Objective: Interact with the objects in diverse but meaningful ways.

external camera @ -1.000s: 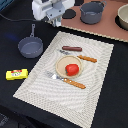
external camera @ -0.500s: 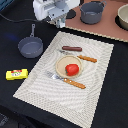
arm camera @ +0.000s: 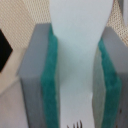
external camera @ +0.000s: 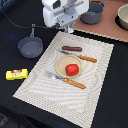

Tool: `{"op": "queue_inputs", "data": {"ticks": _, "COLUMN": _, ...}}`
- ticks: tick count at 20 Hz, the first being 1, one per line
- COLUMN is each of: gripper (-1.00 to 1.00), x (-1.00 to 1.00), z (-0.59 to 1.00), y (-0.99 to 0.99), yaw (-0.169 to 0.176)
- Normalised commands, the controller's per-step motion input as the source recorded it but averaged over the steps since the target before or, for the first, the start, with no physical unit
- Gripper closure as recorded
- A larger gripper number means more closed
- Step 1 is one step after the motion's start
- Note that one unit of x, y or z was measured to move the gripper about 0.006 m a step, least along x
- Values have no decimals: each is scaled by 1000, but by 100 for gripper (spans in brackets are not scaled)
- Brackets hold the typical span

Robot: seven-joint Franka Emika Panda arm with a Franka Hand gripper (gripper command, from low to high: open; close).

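Note:
In the wrist view a flat white utensil (arm camera: 80, 45) stands between the green pads (arm camera: 49, 80) of my gripper (arm camera: 77, 85), which is shut on it. In the exterior view my gripper (external camera: 68, 28) hangs over the far edge of the woven placemat (external camera: 95, 95). A red tomato (external camera: 72, 69) lies on a beige plate (external camera: 61, 65) at the mat's middle, with the brown sausage (external camera: 71, 48) just beyond it. The small grey long-handled saucepan (external camera: 30, 47) sits toward the exterior view's left, and the yellow box (external camera: 16, 74) lies nearer. The grey pot (external camera: 92, 12) is behind the arm.
An orange-handled knife (external camera: 83, 58) and an orange-handled fork (external camera: 68, 80) flank the plate. A pale bowl (external camera: 122, 17) rests on a brown board (external camera: 110, 30) at the far right of the exterior view. A black cable (external camera: 15, 22) runs across the dark table.

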Motion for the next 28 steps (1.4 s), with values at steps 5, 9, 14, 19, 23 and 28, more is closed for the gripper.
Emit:
{"op": "queue_inputs", "data": {"ticks": 5, "gripper": 100, "x": 842, "z": -52, "y": 170, "yaw": -36}}
{"op": "queue_inputs", "data": {"ticks": 9, "gripper": 100, "x": 379, "z": -199, "y": 349, "yaw": 17}}
{"op": "queue_inputs", "data": {"ticks": 14, "gripper": 100, "x": 165, "z": -247, "y": 314, "yaw": 52}}
{"op": "queue_inputs", "data": {"ticks": 19, "gripper": -100, "x": 139, "z": -214, "y": 160, "yaw": 19}}
{"op": "queue_inputs", "data": {"ticks": 23, "gripper": -100, "x": 263, "z": 226, "y": 0, "yaw": -13}}
{"op": "queue_inputs", "data": {"ticks": 28, "gripper": -100, "x": 215, "z": 954, "y": 0, "yaw": -60}}
